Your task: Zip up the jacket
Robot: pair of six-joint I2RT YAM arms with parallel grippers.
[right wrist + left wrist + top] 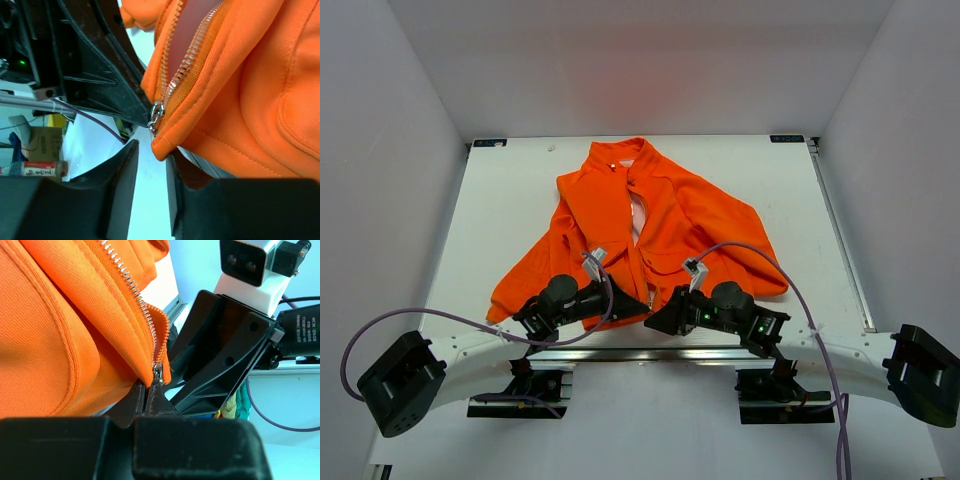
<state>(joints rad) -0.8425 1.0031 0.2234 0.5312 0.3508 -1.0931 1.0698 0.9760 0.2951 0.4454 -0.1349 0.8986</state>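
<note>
The jacket lies on the tabletop — collar far, hem near. The left hand and right hand sit at the hem's middle, side by side.

Overhead looks down; both wrist views hug the zipper.

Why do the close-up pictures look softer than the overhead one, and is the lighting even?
Top external view: even, bright light, the jacket sharp, its orange tinting the back wall reddish. Left wrist view: zipper teeth crisp, the near black jaws blurred, background bluish. Right wrist view: zipper slider sharp, the jaws below out of focus; no strong glare.
</note>
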